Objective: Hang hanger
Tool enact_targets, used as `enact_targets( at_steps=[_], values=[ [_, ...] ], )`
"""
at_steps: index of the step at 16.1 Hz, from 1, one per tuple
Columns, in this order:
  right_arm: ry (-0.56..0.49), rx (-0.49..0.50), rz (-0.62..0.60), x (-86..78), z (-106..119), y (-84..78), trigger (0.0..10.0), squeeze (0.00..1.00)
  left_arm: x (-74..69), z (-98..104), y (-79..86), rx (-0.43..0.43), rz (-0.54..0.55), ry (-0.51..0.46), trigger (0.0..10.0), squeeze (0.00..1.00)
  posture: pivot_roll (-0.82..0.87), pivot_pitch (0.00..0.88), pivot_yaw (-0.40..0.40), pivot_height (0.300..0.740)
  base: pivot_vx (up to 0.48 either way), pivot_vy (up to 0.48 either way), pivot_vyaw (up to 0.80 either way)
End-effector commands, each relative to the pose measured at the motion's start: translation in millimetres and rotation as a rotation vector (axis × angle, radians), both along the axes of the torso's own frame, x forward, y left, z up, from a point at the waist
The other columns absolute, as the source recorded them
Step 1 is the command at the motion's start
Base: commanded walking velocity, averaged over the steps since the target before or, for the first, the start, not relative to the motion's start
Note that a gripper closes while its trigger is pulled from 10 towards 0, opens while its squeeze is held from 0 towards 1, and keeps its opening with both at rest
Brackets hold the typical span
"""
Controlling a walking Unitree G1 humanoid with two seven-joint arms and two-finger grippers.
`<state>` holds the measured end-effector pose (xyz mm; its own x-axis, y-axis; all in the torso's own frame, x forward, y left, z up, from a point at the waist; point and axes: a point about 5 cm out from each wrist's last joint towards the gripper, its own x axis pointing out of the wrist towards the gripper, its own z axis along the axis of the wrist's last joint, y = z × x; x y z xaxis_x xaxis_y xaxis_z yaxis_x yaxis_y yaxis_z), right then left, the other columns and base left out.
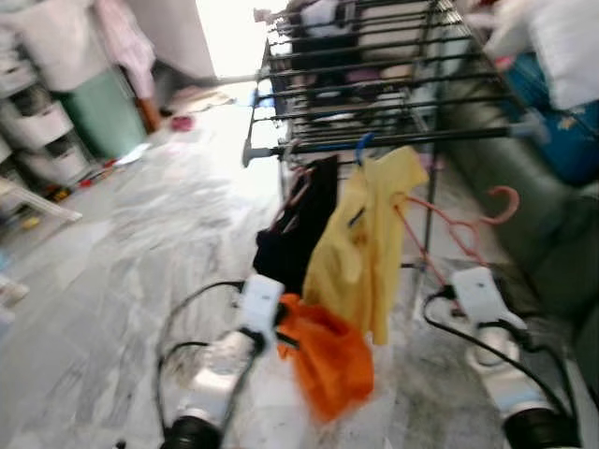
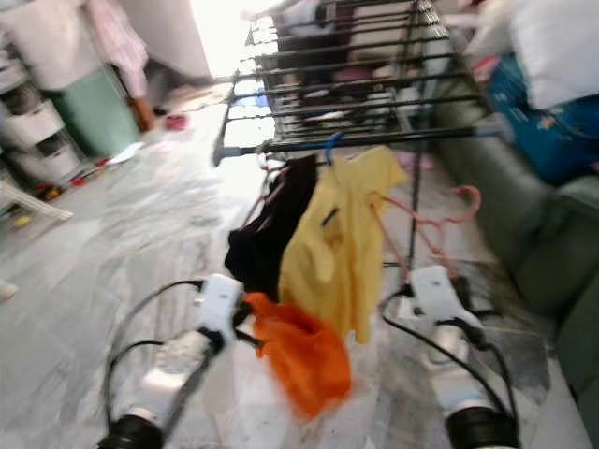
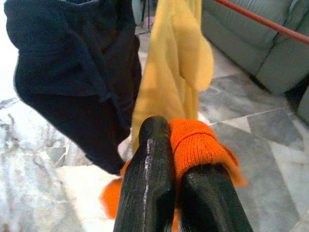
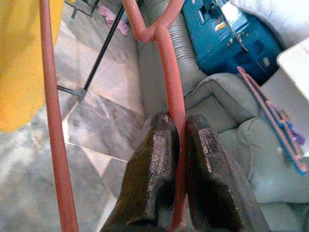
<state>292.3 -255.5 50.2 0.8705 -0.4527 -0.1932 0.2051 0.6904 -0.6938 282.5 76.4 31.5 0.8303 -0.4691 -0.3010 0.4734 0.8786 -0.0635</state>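
Our right gripper [image 4: 177, 140] pinches the pink hanger [image 1: 460, 227] below the drying rack [image 1: 374, 140]; our left gripper [image 3: 175, 157] pinches the orange cloth [image 1: 328, 355] beneath it.

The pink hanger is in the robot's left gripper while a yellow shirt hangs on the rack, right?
Not quite: the pink hanger is in the right gripper, as the right wrist view shows. The left gripper holds an orange cloth. The yellow shirt does hang on the rack.
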Motion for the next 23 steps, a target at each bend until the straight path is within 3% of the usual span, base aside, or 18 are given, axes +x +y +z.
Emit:
enact_targets(
  at_steps=[1, 3, 11, 16, 23],
  values=[
    [-0.012, -0.021, 0.016, 10.8, 9.0, 2.6, 10.0, 0.00, 3.1, 3.3, 11.1, 0.020, 0.027, -0.021, 10.0, 0.00, -0.14, 0.000, 0.090, 0.740, 0.000, 0.000, 0.00],
    [0.010, -0.060, 0.006, 21.7, 19.3, -9.3, 10.0, 0.00, 0.6, 3.1, 11.4, 0.014, 0.019, -0.021, 10.0, 0.00, -0.14, 0.000, 0.085, 0.740, 0.000, 0.000, 0.00],
    [-0.025, -0.169, 0.014, 43.3, 47.9, -23.6, 10.0, 0.00, 1.5, 7.6, 11.6, -0.013, 0.009, -0.030, 10.0, 0.00, -0.13, 0.000, 0.084, 0.740, 0.302, 0.000, 0.00],
    [-0.031, -0.196, 0.020, 45.4, 50.5, -26.2, 10.0, 0.00, -4.2, 5.2, 6.5, -0.025, -0.011, -0.015, 10.0, 0.00, -0.13, 0.000, 0.081, 0.740, 0.382, 0.000, 0.00],
    [-0.009, -0.234, 0.049, 47.1, 49.3, -24.9, 10.0, 0.00, -7.8, 2.1, 6.1, -0.020, -0.017, 0.004, 10.0, 0.00, -0.13, 0.000, 0.074, 0.740, 0.000, 0.000, 0.00]
  ],
)
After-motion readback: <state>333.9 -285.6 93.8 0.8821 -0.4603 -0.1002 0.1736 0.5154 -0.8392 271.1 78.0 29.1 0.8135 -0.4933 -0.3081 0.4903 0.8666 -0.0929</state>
